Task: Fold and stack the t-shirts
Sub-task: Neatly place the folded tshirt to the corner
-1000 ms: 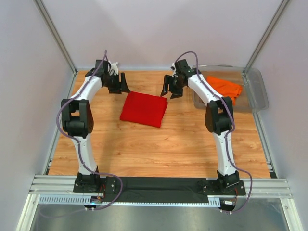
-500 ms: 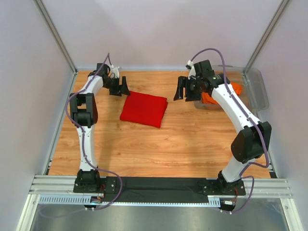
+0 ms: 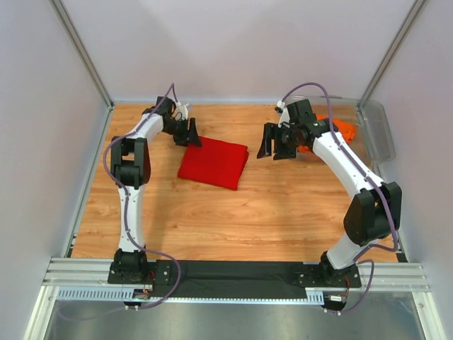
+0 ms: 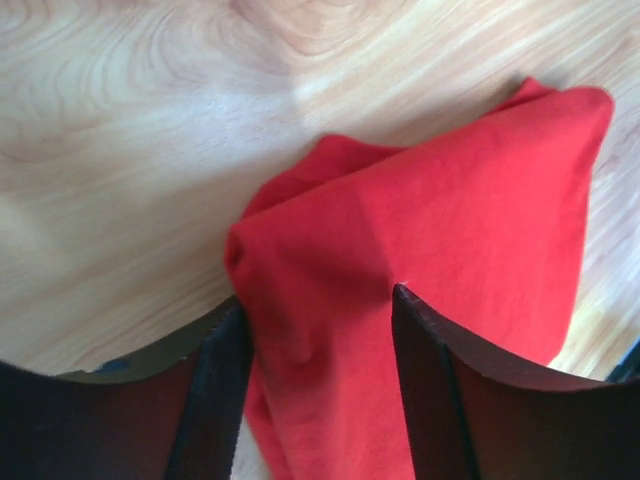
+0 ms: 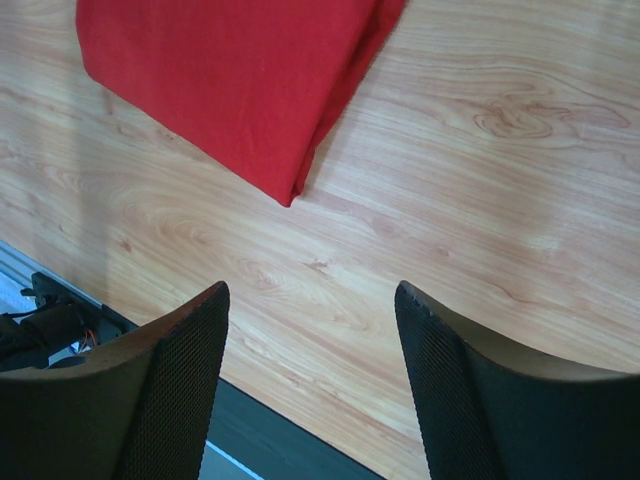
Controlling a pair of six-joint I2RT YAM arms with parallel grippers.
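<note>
so the left gripper (image 4: 318, 305) sits open, fingers straddling the far-left corner of the folded red t-shirt (image 3: 212, 163) on the table (image 3: 283, 205) after sliding in from beside it, while the right gripper (image 5: 310, 290) hangs open and empty, backed off toward the bin (image 3: 380, 142) holding the orange t-shirt (image 3: 345, 127)

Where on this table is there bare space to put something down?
The widest bare table lies between the red shirt and the near edge. A smaller gap sits between that shirt and the bin, under the right fingers. Crowded: the shirt's far-left corner, straddled by the left fingers, and the bin, holding the orange shirt.
</note>
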